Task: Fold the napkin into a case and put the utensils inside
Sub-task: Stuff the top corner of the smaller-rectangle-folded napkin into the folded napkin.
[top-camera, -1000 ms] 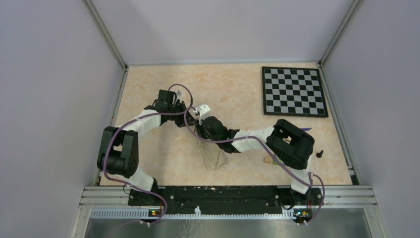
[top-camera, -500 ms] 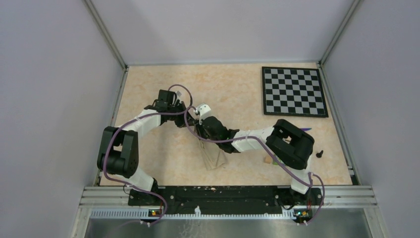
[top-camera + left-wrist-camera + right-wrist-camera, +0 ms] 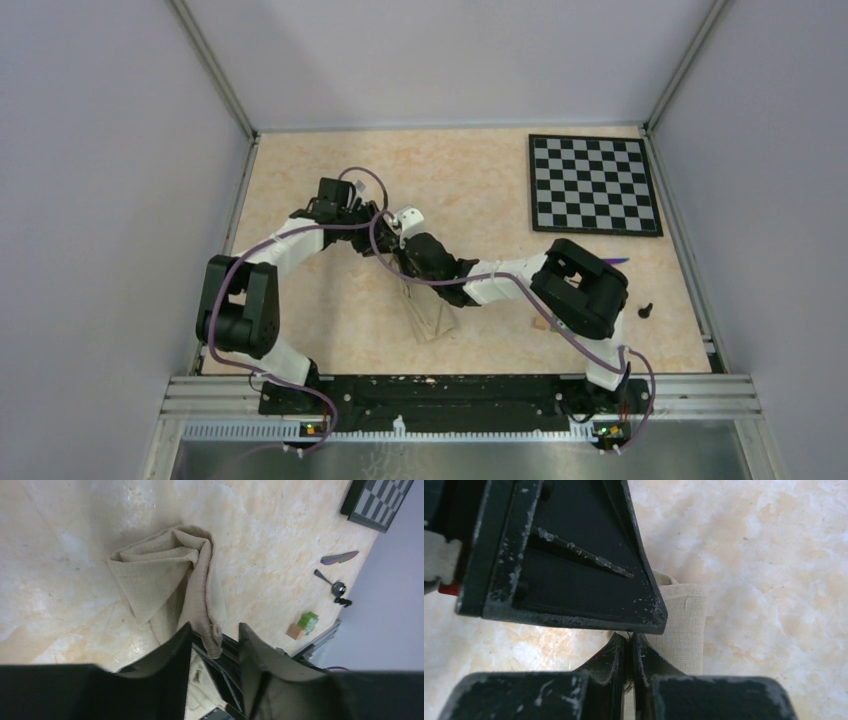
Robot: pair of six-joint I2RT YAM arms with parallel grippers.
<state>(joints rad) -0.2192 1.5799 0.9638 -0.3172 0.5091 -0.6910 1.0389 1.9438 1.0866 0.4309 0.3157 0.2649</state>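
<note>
Our right claw (image 3: 626, 639), parted a second ago, is clenching the napkin (image 3: 681, 625); our left claw (image 3: 215, 628) is releasing, jaws spreading.

The napkin (image 3: 160, 580) is showing a coarse, matt woven cloth; the table (image 3: 60, 540) is looking smooth and marbled; the knife (image 3: 340, 558) is gleaming metallic.

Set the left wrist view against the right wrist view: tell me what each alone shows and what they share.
Only the left wrist view: the utensils, a green block, a black knob, a chessboard corner, and the gap between the left gripper jaws. Only the right wrist view: the right gripper pinched shut on the napkin edge, close up. Both: the folded napkin on the speckled table.
</note>
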